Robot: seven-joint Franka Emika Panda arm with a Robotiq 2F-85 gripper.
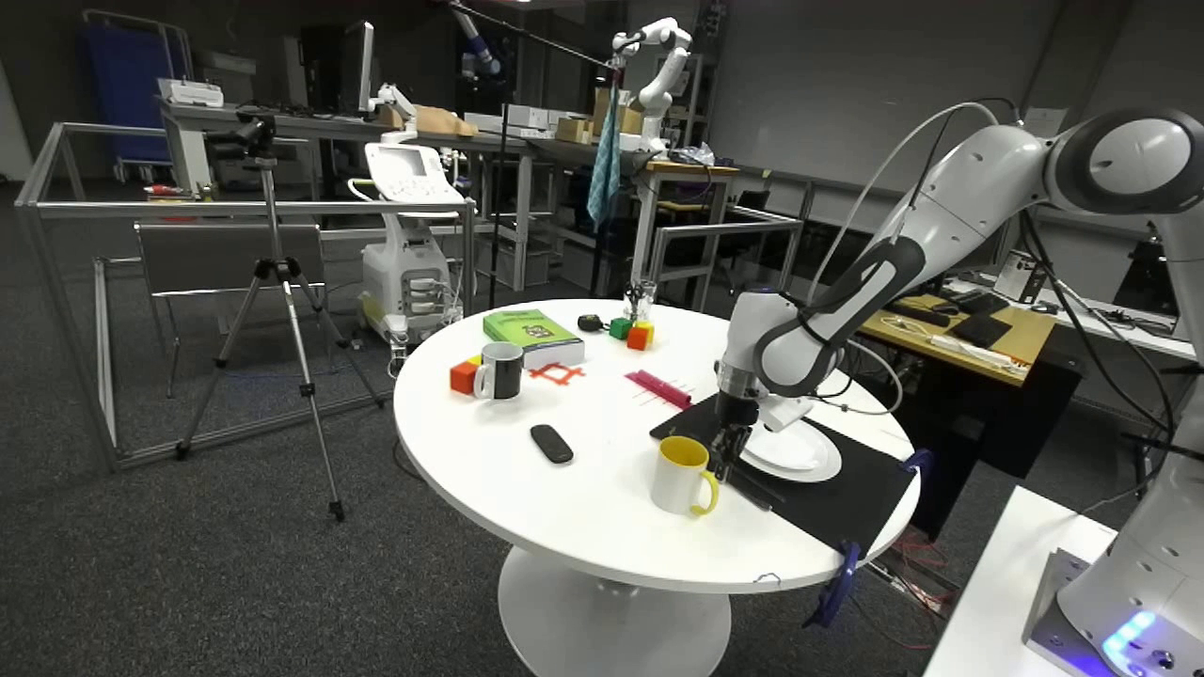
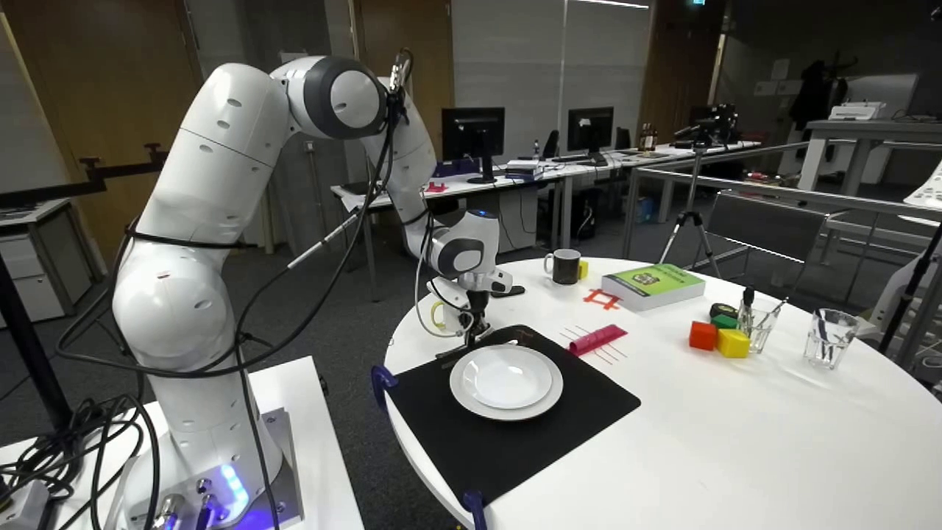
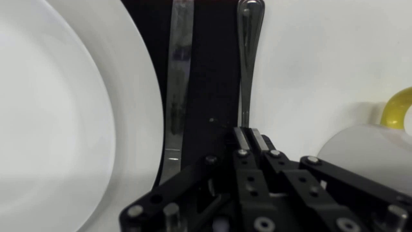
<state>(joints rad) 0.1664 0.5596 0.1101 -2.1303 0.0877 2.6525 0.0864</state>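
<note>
My gripper [image 3: 248, 130] points down at the edge of a black placemat [image 3: 212, 80], its fingers closed around the narrow neck of a silver utensil [image 3: 249, 42]. The utensil's handle runs away from the fingertips along the mat's edge; its other end is hidden under the gripper, so I cannot tell its kind or whether it is lifted. A flat silver knife-like piece [image 3: 179, 80] lies parallel on the mat, beside two stacked white plates [image 3: 135, 96]. A white mug with a yellow inside [image 1: 673, 480] stands close by. The gripper also shows in both exterior views [image 1: 722, 468] [image 2: 472, 338].
The round white table [image 1: 602, 470] also bears a black remote [image 1: 551, 444], a black-and-white mug [image 1: 503, 371], a green book [image 2: 655, 283], coloured cubes [image 2: 703, 336], a pink roll [image 2: 596, 338] and glasses [image 2: 830, 338]. Blue clamps [image 2: 381, 383] grip the mat's edge.
</note>
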